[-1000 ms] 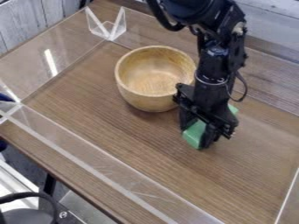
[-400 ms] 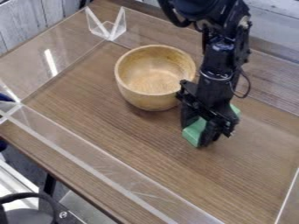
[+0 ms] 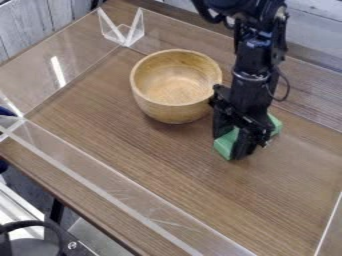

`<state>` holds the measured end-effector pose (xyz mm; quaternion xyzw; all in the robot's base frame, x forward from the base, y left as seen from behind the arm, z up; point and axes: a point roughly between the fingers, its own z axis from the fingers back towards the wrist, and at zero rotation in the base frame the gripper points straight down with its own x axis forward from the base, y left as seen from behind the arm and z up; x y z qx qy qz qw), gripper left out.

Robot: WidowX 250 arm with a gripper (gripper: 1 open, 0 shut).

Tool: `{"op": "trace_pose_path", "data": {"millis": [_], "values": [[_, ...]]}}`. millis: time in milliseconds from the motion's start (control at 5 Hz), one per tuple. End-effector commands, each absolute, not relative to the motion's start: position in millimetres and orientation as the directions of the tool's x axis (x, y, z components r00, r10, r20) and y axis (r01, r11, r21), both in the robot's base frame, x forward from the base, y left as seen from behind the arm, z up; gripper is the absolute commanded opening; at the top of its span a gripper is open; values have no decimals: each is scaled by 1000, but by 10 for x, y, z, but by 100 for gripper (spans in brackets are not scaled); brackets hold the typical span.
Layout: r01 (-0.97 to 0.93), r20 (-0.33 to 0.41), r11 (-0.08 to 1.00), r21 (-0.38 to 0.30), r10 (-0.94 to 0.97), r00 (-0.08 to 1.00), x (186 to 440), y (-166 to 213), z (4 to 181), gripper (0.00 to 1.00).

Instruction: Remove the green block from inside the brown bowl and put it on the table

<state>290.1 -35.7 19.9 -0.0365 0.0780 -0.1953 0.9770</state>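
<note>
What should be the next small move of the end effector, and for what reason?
I would probably open the end effector slightly to release the green block: its fingers are closed on the block, which is already outside the brown bowl and appears low at the table.

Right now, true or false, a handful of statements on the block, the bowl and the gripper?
The green block is inside the brown bowl. False: it is outside, down by the gripper.
The brown bowl is upright. True.
The gripper is above the bowl's opening. False: it is beside the bowl, at the green block.
The fingers partly hide the green block. True.
The bowl holds a second block. False: no block shows in it.
</note>
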Motion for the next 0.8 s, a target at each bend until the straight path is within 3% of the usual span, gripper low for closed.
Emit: {"op": "trace_pose_path", "data": {"millis": [0,200,400,600], "values": [[374,-137,923,-92,-384,913,2938,-377,211,0],[364,-141,928,-80,-372,917,2959,-403,223,0],[396,-140,914,-83,-404,904,2930,-395,233,100],[415,-132,906,-80,-422,897,2923,-374,276,100]]}}
